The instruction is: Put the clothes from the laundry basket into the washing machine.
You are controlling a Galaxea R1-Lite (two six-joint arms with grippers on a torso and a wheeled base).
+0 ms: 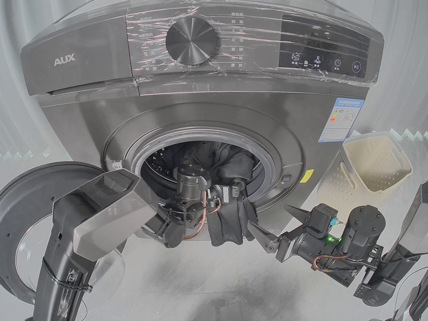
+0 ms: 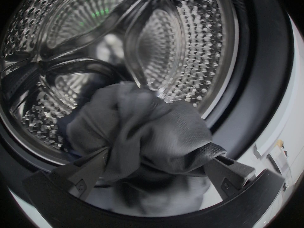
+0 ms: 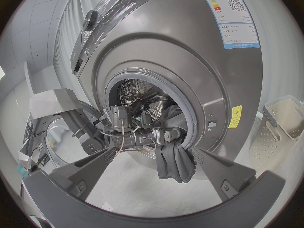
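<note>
Grey garment, seemingly loose, left jaws wide

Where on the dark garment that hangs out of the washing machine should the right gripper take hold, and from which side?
Take the loose end of the dark garment hanging out of the washing machine: it dangles free, while the rest is bunched inside. Probably come from the robot's right, where the open right gripper is level with it.
</note>
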